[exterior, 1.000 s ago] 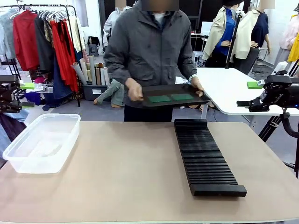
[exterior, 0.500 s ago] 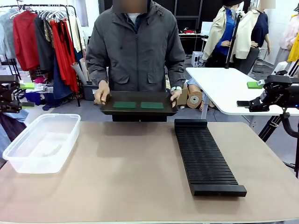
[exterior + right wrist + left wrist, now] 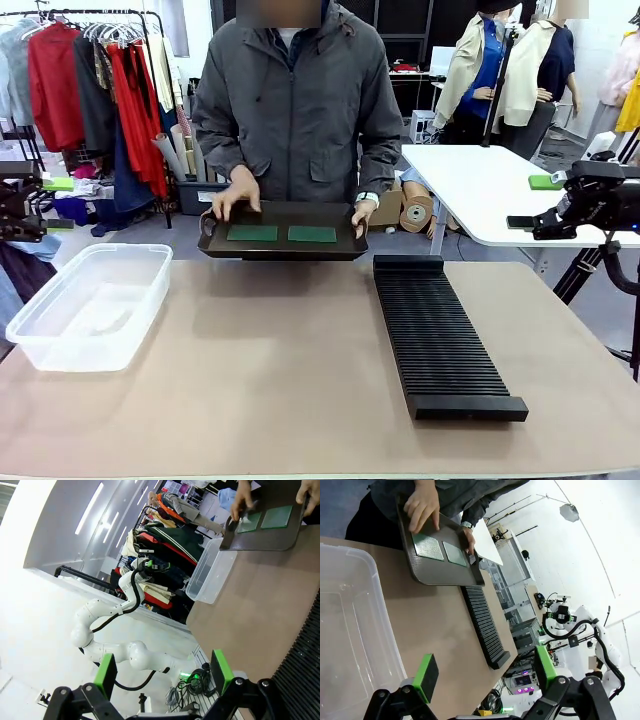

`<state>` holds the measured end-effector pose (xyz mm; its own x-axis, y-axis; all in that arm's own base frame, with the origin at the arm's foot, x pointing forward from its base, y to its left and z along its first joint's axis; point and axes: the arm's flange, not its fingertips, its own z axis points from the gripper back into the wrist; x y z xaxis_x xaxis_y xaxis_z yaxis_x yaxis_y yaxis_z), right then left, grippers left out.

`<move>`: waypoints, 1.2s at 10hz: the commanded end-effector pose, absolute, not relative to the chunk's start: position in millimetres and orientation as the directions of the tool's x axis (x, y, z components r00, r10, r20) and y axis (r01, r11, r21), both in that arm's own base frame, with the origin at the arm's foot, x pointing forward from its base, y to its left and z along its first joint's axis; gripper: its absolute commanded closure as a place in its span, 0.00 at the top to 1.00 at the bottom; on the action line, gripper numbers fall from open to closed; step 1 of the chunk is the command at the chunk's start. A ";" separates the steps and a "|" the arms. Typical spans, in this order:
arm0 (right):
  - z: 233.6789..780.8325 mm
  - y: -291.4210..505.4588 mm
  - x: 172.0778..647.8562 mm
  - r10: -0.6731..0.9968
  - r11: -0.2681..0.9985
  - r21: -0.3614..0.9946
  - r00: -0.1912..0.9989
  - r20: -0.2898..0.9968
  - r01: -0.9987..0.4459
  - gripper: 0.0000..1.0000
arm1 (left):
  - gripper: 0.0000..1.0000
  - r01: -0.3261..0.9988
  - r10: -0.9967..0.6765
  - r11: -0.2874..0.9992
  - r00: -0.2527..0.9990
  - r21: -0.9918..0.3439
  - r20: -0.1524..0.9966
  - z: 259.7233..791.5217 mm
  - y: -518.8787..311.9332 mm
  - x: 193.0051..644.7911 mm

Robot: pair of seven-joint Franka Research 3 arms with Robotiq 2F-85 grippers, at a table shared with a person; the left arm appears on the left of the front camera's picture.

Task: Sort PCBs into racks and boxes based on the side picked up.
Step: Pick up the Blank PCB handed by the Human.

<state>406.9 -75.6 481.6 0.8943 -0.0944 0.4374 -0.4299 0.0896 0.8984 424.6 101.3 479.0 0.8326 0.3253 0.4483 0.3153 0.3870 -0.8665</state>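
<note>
Two PCBs (image 3: 252, 233); one black tray (image 3: 280, 252); one slotted rack (image 3: 440, 335); one clear tub (image 3: 75, 352); one person (image 3: 295, 100).

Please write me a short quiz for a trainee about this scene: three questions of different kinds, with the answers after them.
1. True or false: two thin green rectangular boards lie on the shallow black tray that the person holds.
2. Where is the long black slotted rack? A) on the robot's left part of the table B) on the robot's right part of the table C) on the tray
3. Fill in: the jaws of the left gripper stand ____.

Key: 1 true; 2 B; 3 open.
</note>
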 end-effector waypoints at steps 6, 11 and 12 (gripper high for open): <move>483.4 -75.5 405.9 -0.095 0.077 0.896 0.891 0.443 -0.437 1.00 | 1.00 0.312 0.321 0.388 0.836 -0.867 0.445 481.4 102.7 424.7; 483.4 -75.5 405.9 -0.095 0.077 0.896 0.891 0.443 -0.437 1.00 | 1.00 0.312 0.321 0.388 0.836 -0.867 0.445 481.4 102.7 424.7; 483.4 -75.5 405.9 -0.095 0.077 0.896 0.891 0.443 -0.437 1.00 | 1.00 0.312 0.321 0.388 0.836 -0.867 0.445 481.4 102.7 424.7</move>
<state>406.8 -75.6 481.6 0.8943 -0.0944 0.4374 -0.4299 0.0894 0.8984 424.6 101.3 479.0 0.8326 0.3253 0.4483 0.3153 0.3870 -0.8665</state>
